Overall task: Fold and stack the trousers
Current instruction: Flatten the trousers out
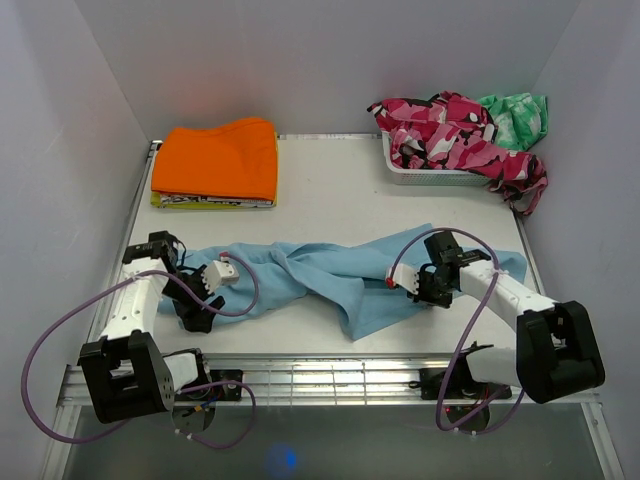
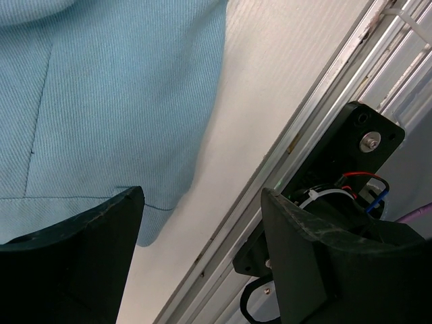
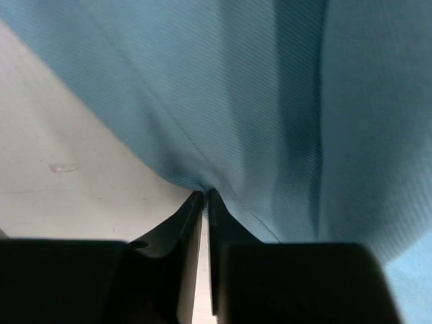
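Light blue trousers (image 1: 330, 275) lie crumpled across the middle of the white table. My right gripper (image 1: 412, 285) is shut on an edge of the blue cloth (image 3: 256, 121), pinched at the fingertips (image 3: 204, 196). My left gripper (image 1: 195, 300) is open at the trousers' left end; in the left wrist view its gap (image 2: 202, 229) holds nothing, with the cloth's corner (image 2: 101, 115) under the left finger and the table's front rail below. A folded orange pair (image 1: 218, 160) lies at the back left on another folded piece.
A white basket (image 1: 430, 170) at the back right holds pink camouflage trousers (image 1: 450, 135) and a green garment (image 1: 515, 115), spilling over its side. The metal front rail (image 1: 330, 375) runs along the near edge. White walls enclose the table.
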Robot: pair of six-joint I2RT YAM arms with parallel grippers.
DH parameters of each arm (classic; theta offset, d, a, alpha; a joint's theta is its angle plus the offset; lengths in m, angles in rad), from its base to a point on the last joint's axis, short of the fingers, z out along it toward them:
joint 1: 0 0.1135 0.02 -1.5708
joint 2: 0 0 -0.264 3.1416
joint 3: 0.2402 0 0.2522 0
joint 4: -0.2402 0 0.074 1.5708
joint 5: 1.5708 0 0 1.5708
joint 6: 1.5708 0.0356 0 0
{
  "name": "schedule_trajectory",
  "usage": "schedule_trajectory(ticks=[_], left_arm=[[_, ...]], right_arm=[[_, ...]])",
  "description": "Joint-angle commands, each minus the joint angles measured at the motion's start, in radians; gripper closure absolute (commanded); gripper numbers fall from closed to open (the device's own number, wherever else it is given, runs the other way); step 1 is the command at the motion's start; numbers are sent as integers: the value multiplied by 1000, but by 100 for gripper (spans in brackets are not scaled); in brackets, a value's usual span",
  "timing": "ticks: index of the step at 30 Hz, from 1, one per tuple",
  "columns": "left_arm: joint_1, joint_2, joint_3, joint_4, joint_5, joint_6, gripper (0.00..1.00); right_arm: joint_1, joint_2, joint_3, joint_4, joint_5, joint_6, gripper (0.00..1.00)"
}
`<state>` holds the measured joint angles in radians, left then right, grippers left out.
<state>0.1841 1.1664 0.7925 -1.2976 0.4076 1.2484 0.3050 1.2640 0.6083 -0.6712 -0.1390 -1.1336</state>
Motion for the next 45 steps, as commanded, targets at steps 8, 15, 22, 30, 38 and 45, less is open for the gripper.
schedule_trajectory(ticks=[8,15,22,30,38,45], left_arm=[[2,-28,24,-14,77,51,30],[3,-71,-1,-51,106,106,41],[3,-85,-55,-15,86,138,38],[2,-54,-102,76,25,137,39],[2,-28,-81,271,-4,68,87],[2,59,165,209,151,-67,100]], right_arm=[[11,-133,152,-216,-77,26,92],[11,-319,462,-471,-171,95,92],[13,-357,715,-475,-171,254,92],[11,-296,933,-435,-56,359,92],[-33,-284,802,-377,105,256,92],[-145,-249,572,-462,-25,135,86]])
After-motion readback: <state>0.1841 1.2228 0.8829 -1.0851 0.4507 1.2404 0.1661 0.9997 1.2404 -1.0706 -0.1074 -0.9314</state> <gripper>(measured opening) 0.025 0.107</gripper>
